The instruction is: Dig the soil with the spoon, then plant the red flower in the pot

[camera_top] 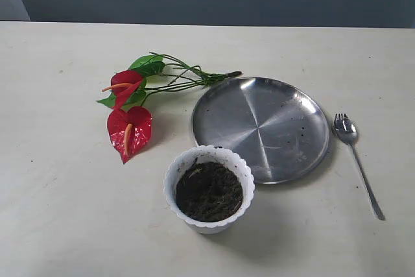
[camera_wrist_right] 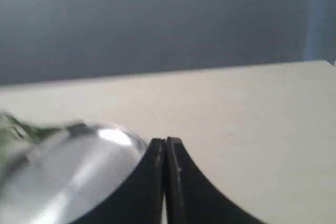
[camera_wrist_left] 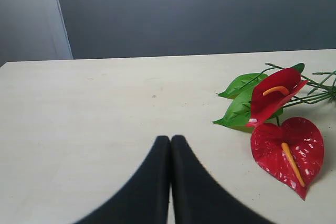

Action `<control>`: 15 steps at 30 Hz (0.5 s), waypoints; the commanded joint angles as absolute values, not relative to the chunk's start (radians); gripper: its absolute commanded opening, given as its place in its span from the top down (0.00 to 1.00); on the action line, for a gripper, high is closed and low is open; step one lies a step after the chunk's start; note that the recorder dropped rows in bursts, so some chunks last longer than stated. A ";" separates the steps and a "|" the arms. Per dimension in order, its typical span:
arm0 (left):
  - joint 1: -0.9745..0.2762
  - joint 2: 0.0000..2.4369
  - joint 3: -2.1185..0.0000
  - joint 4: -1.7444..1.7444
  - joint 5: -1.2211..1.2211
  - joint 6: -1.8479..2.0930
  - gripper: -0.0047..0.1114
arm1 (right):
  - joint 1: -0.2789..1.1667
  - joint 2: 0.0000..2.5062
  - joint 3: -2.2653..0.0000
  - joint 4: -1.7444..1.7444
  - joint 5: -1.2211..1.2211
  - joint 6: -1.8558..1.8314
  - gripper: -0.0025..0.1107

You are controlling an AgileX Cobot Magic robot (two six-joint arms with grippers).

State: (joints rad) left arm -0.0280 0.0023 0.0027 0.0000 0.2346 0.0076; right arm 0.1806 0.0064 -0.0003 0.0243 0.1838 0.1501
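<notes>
The white pot stands near the table's front, filled with dark soil. Left of it and further back lies the red flower with green leaves and stems; the left wrist view also shows the red flower. The silver spoon lies on the right, tines away from the front. Neither arm shows in the exterior view. My left gripper is shut and empty over bare table beside the blooms. My right gripper is shut and empty next to the plate's rim.
A wide steel plate lies between flower stems and spoon, behind the pot; the same plate appears blurred in the right wrist view. The pale table ends at a dark wall at the back.
</notes>
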 commanded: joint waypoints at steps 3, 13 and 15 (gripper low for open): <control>-0.032 0.000 0.000 0.000 0.232 0.007 0.96 | 0.177 0.000 0.000 0.535 -0.099 0.376 0.98; -0.032 0.000 0.000 0.000 0.232 0.007 0.96 | 0.182 0.054 -0.248 0.274 0.212 0.244 0.98; -0.032 0.000 0.000 0.000 0.232 0.007 0.96 | 0.182 0.165 -0.426 0.158 0.353 0.189 0.98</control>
